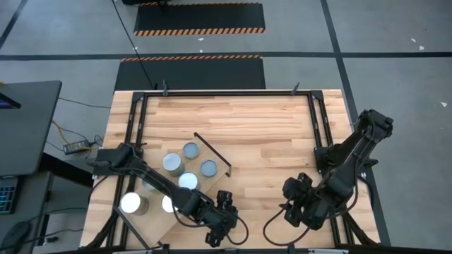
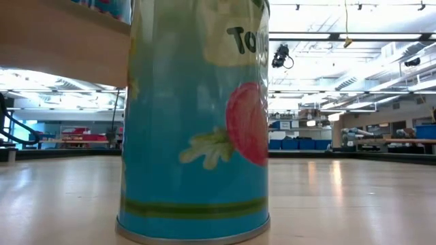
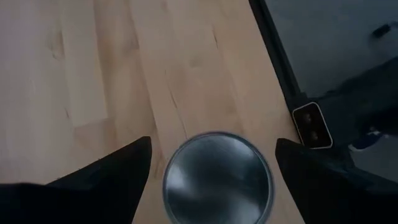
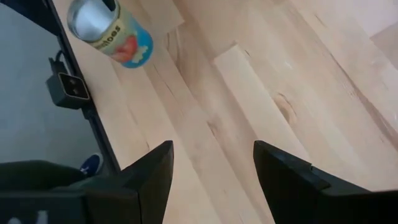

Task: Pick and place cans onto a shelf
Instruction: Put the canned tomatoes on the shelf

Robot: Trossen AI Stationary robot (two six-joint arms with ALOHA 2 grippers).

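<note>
Close to the front edge of the surface [image 1: 282,134], just beside its black rail: one can [image 3: 217,180], upright, straddled by the left pincer [image 3: 212,142], fingers spread wide and not closed on it. From above, hidden under that pincer; silver top seen from both wrists, label side filling the low view. Further right along that edge, the right pincer [image 4: 211,149], fingers apart on nothing, bare wood ahead. On the shelf [image 1: 212,152], left of centre, other cans [image 1: 191,150]; count unclear beneath the left arm.
</note>
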